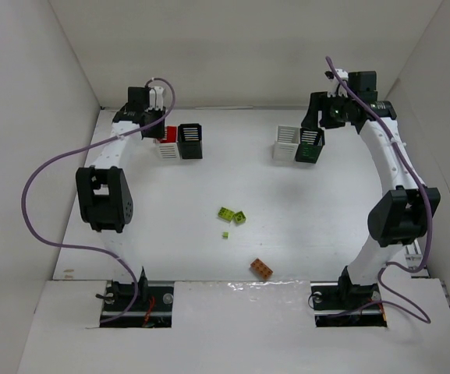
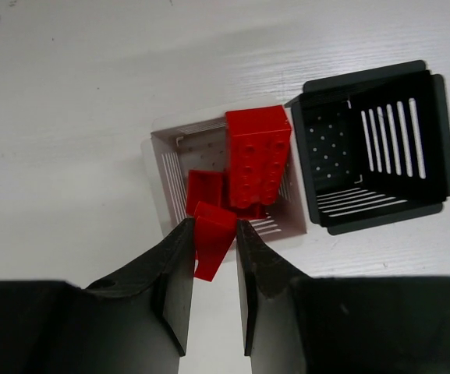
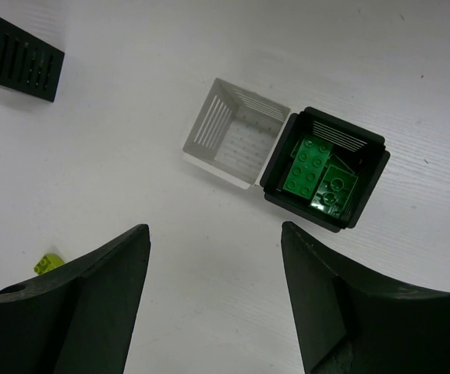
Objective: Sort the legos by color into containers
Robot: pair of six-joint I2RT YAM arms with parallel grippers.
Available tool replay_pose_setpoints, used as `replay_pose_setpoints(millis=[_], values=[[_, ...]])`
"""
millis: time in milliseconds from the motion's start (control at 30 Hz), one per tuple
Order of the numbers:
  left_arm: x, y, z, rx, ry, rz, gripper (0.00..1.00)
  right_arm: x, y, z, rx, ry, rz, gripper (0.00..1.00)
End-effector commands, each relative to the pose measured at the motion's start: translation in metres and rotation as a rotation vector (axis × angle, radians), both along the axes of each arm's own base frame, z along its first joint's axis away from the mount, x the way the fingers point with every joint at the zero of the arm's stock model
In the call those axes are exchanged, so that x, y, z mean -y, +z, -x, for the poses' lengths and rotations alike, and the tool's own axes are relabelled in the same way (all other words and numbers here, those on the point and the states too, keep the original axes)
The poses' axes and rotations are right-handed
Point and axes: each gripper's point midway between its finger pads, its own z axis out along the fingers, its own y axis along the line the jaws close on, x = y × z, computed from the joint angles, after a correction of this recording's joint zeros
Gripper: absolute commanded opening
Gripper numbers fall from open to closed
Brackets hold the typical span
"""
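My left gripper (image 2: 213, 226) is shut on a small red lego (image 2: 211, 241) and holds it over the near rim of a white bin (image 2: 166, 175). That bin holds a large red brick (image 2: 257, 156) and a smaller red one. In the top view the left gripper (image 1: 157, 118) hangs over this white bin (image 1: 167, 148). My right gripper (image 3: 214, 230) is open and empty, above bare table near the right bin pair. There a black bin (image 3: 369, 183) holds green legos (image 3: 318, 175), beside an empty white bin (image 3: 236, 140).
An empty black bin (image 2: 377, 148) stands right of the red-filled bin. Two yellow-green bricks (image 1: 226, 212) (image 1: 241, 217) and a tiny yellow-green piece (image 1: 225, 234) lie on the table's middle, and an orange brick at its front edge. White walls enclose the table.
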Motion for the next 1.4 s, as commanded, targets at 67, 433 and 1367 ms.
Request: replay_pose_setpoints(millis=[67,433,1367], values=[[-0.004,0.022,-0.021,0.071,0.020,0.016,0.13,-0.005,0.015,-0.003,0.047,0.016,0.010,0.73],[0.000,0.039,-0.027,0.121,0.004,0.032,0.45,-0.010,0.002,0.001,0.021,0.033,0.019,0.73],[-0.026,0.168,0.120,0.457,0.042,0.107,1.00,-0.193,-0.154,0.217,0.044,1.265,0.498,0.85]])
